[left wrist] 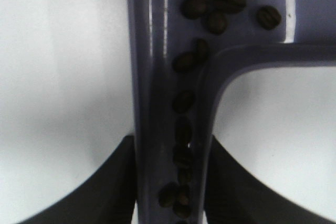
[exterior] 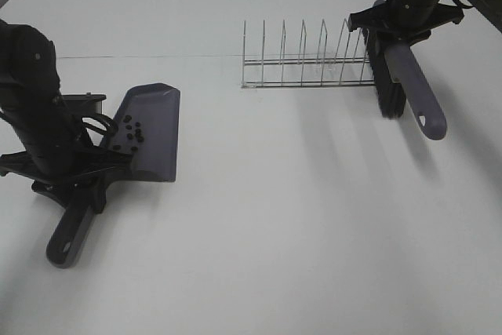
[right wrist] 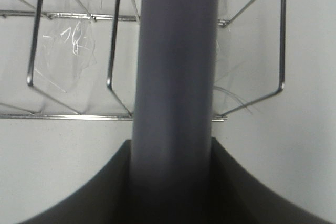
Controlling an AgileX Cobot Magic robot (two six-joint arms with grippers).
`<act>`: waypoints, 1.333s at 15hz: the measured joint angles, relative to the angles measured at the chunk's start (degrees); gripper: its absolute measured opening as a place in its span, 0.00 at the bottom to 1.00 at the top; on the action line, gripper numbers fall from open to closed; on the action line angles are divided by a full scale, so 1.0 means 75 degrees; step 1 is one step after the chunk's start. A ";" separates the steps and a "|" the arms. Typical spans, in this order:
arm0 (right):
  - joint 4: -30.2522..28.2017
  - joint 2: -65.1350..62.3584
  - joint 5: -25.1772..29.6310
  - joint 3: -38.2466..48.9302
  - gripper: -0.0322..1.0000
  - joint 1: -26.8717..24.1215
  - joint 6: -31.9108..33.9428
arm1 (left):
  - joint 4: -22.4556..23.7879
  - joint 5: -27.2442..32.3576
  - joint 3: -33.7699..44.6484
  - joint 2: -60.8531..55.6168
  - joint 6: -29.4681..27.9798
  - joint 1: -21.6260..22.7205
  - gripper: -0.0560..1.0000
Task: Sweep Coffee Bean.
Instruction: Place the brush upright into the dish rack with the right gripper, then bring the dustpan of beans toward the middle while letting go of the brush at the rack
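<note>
A grey-purple dustpan [exterior: 150,129] lies on the white table at the left, with several coffee beans [exterior: 129,132] in it. My left gripper [exterior: 74,186] is shut on the dustpan's handle [exterior: 69,233]. In the left wrist view the beans [left wrist: 182,129] lie along the handle channel and in the pan [left wrist: 220,11], between the dark fingers [left wrist: 113,187]. My right gripper [exterior: 400,25] is shut on the grey handle [exterior: 420,96] of a brush, whose black bristles [exterior: 390,92] hang by the rack's right end. The right wrist view shows the handle [right wrist: 176,77] close up.
A wire dish rack [exterior: 306,60] stands at the back centre; it fills the right wrist view [right wrist: 79,51] behind the handle. The table's seam [exterior: 157,56] runs across the back.
</note>
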 joint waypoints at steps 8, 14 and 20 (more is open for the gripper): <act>0.0023 0.0000 -0.0374 0.0000 0.50 -0.0031 0.0061 | 0.0000 0.0000 0.0000 0.0000 0.0000 0.0000 0.36; 0.0008 -0.0313 -0.0160 0.0000 0.63 -0.0031 0.0069 | 0.0000 0.0000 0.0000 0.0000 0.0000 0.0000 0.36; 0.0290 -0.1108 0.0718 -0.0008 0.64 -0.0031 0.0069 | -0.0443 0.0031 -0.0382 -0.0061 -0.0031 -0.0267 0.36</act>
